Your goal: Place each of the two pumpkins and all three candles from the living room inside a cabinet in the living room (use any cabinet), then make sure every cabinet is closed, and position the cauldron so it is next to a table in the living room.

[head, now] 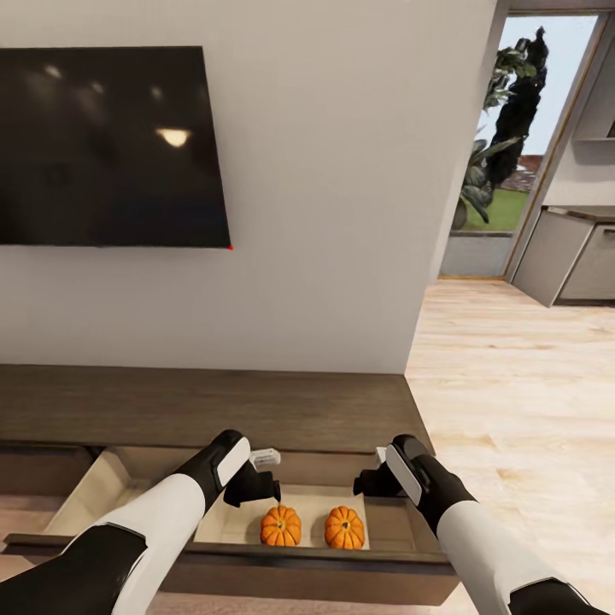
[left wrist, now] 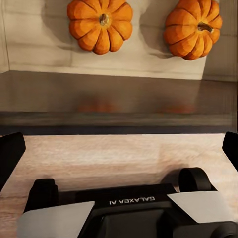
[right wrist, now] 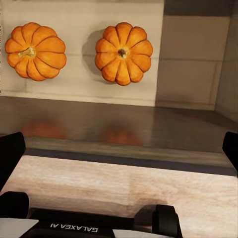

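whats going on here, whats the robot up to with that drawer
The robot stands at the cabinet under the wall TV, with one drawer pulled out. Both pumpkins sit side by side inside it, apart from each other. The left pincer and right pincer hover open and empty above the drawer.
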